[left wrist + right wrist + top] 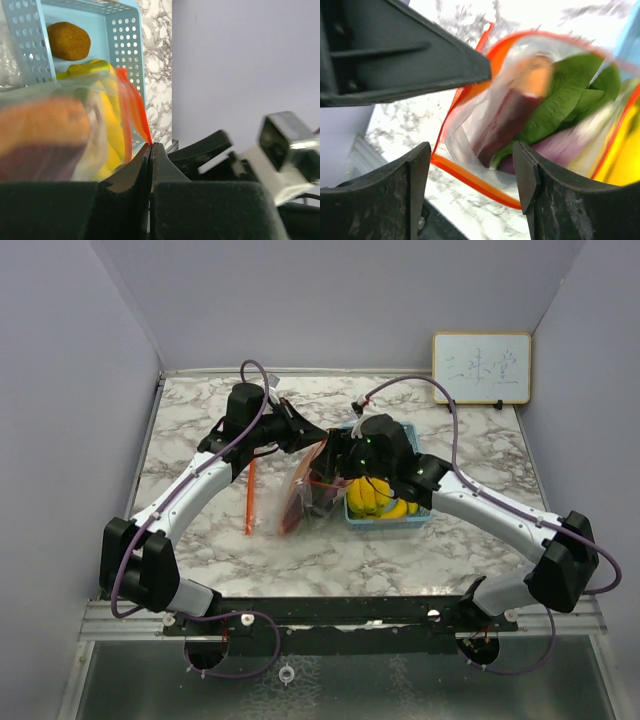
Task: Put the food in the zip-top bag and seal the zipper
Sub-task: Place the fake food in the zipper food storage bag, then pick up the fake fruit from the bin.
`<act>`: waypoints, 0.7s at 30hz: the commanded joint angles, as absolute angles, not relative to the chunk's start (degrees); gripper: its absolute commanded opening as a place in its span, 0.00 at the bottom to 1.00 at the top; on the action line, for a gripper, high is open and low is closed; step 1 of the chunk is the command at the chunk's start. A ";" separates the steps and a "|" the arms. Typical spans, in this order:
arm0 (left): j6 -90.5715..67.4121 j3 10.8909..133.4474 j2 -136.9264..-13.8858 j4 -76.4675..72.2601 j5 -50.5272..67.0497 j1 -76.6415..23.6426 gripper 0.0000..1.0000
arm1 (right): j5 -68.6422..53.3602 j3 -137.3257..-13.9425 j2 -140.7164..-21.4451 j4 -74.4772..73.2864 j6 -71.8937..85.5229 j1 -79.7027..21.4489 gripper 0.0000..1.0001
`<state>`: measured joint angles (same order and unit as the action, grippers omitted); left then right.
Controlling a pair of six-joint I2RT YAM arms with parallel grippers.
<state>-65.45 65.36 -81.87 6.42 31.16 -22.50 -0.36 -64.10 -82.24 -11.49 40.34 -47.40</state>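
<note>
The clear zip-top bag (300, 492) with an orange zipper rim stands open on the marble table. My left gripper (315, 440) is shut on the rim's orange edge (149, 140) and holds the mouth up. My right gripper (472, 170) is open and empty, just above the bag's mouth (470, 175). Inside the bag lie a green leafy vegetable (560, 105), a purple piece (555, 147) and a dark red and orange piece (510, 117). Yellow bananas (375, 498) lie in the light-blue basket (412, 520) right of the bag; they also show in the left wrist view (90, 67).
A brown round item (69, 41) lies in the basket (125, 35). A thin orange-red strip (249, 498) lies on the table left of the bag. A small whiteboard (481, 367) leans on the back wall. Walls close in left, right and behind.
</note>
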 commanded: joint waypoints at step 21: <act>-61.52 69.13 -82.51 1.99 37.85 -21.62 0.00 | 11.18 -76.97 -94.15 -31.10 26.93 -24.92 0.57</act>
